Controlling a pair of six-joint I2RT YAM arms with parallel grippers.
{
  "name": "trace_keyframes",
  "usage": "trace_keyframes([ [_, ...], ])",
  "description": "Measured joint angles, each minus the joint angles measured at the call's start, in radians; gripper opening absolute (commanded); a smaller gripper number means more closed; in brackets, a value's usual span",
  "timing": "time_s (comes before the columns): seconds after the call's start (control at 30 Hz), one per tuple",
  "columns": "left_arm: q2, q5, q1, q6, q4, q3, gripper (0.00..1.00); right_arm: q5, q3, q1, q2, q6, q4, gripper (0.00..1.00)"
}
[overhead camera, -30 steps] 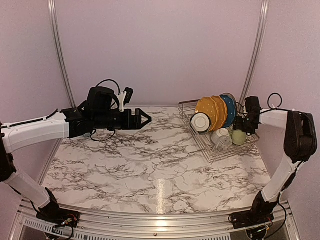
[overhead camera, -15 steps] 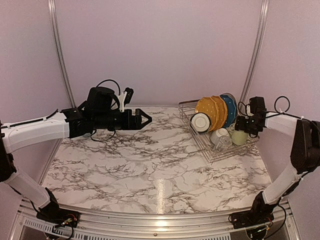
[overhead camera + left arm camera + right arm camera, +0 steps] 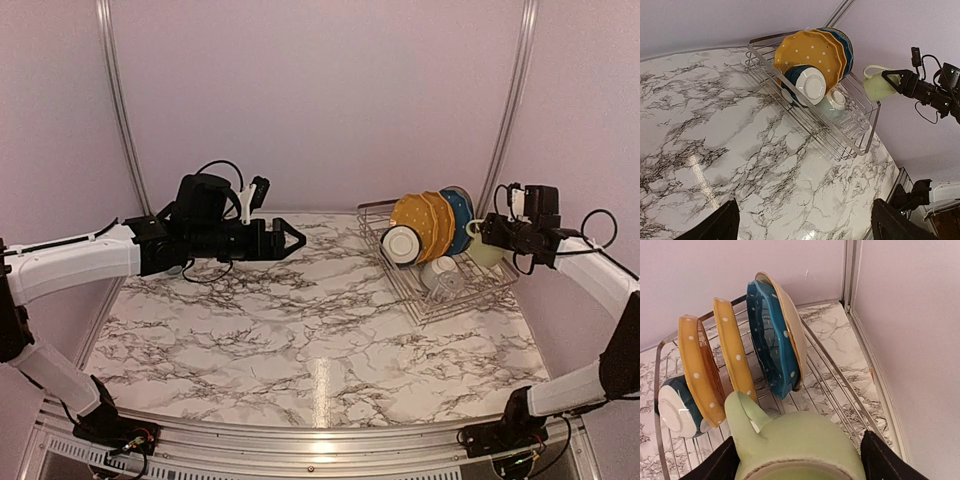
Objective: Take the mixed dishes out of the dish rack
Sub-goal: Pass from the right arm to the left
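Note:
The dish rack (image 3: 432,308) stands at the table's back right. In it are mustard-yellow dotted plates (image 3: 425,222), a blue dotted plate (image 3: 461,220), a bowl (image 3: 402,243) lying on its side, a light-blue mug (image 3: 438,270) and a clear glass (image 3: 451,286). My right gripper (image 3: 500,240) is shut on the pale-green mug (image 3: 485,246) and holds it in the air over the rack's far right side. From the right wrist, the mug (image 3: 800,445) fills the space between the fingers (image 3: 722,462). A cream plate (image 3: 792,325) stands behind the blue plate (image 3: 771,340). My left gripper (image 3: 296,238) hangs open and empty over the table's middle left.
Pink walls close the scene at the back and right. A metal post (image 3: 508,100) rises just behind the rack. The table's right edge (image 3: 875,375) runs close beside the rack's wire side (image 3: 832,367). Marble tabletop (image 3: 765,165) lies below my left gripper.
My right gripper has lifted the pale-green mug up out of the rack and carried it toward the right wall. The left arm has stayed still.

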Motion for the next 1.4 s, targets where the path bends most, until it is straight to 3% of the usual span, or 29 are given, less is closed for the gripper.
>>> trace_keyframes([
  [0.1,0.002,0.009,0.0,-0.011,0.0,0.002,0.94,-0.027,-0.01,0.01,-0.068,-0.01,0.031,0.0],
  [0.37,0.007,0.026,0.0,-0.029,0.008,0.011,0.94,-0.153,0.008,0.061,-0.106,0.004,0.074,0.0],
  [0.6,0.007,0.094,0.006,-0.08,0.089,0.0,0.94,-0.351,0.026,0.152,-0.101,0.161,0.122,0.0],
  [0.67,0.007,0.116,0.011,-0.099,0.122,-0.01,0.9,-0.405,0.026,0.177,-0.09,0.227,0.172,0.0],
  [0.77,0.007,0.164,0.023,-0.134,0.201,-0.04,0.8,-0.487,0.026,0.233,-0.057,0.343,0.288,0.0],
  [1.1,0.007,0.35,0.032,-0.309,0.576,-0.152,0.86,-0.63,0.028,0.456,0.161,0.673,0.68,0.0],
  [1.27,0.007,0.384,0.033,-0.401,0.703,-0.167,0.86,-0.665,0.082,0.536,0.267,0.697,0.75,0.0],
  [1.4,0.007,0.405,0.04,-0.478,0.763,-0.171,0.87,-0.671,0.092,0.557,0.276,0.606,0.75,0.0],
])
